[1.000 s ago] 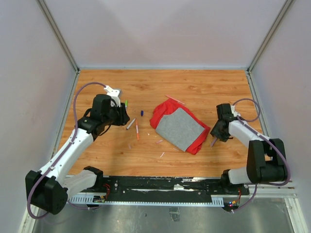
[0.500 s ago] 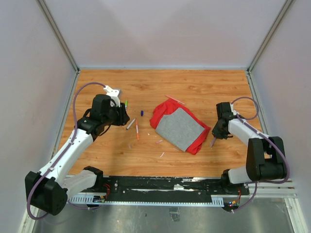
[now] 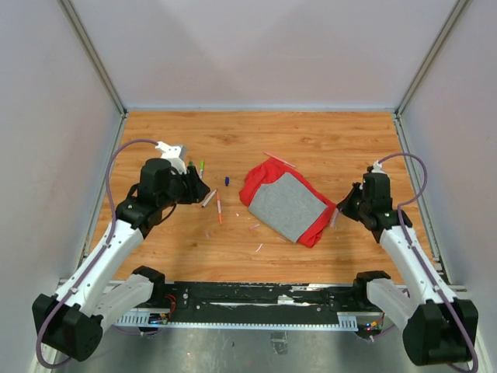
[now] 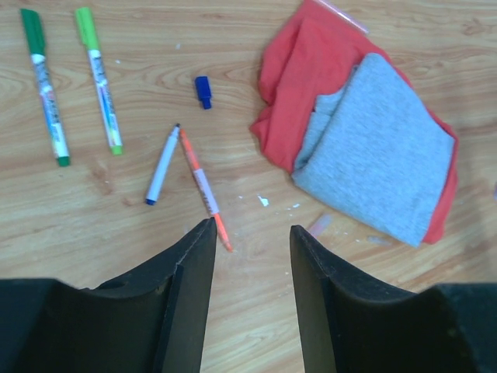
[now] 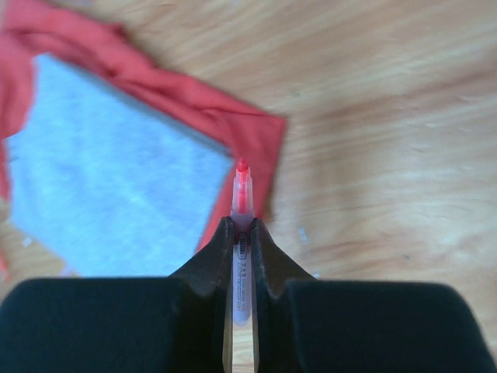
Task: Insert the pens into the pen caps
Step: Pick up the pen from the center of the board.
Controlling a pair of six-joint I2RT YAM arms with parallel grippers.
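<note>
The right gripper (image 5: 241, 224) was clamped shut on a red-ended pen (image 5: 242, 186), its two fingers pressed against the pale barrel on either side. The red end stuck out past the fingertips and pointed toward a red corner of the red-and-grey cloth (image 5: 109, 171). From the overhead camera this gripper (image 3: 347, 208) sat just beside the cloth's right edge, above the wooden tabletop (image 3: 311, 140).

The left gripper (image 4: 252, 227) was spread open with nothing between its fingers, and it hung over the left half of the table. In its wrist view the near end of an orange pen (image 4: 203, 186) lay on the wood just ahead of the gap between the fingertips. A white-barrelled pen with a blue end (image 4: 163, 167) lay beside the orange one, and their far tips nearly met. Farther left, a dark green pen (image 4: 45, 85) and a light green pen (image 4: 99, 78) lay side by side, apart from each other. A small blue cap (image 4: 203, 91) sat alone between the green pens and the cloth. A pink pen (image 4: 342, 12) showed at the cloth's far edge. A small pinkish piece (image 4: 319, 224) lay near the cloth's near edge, too blurred to name.
</note>
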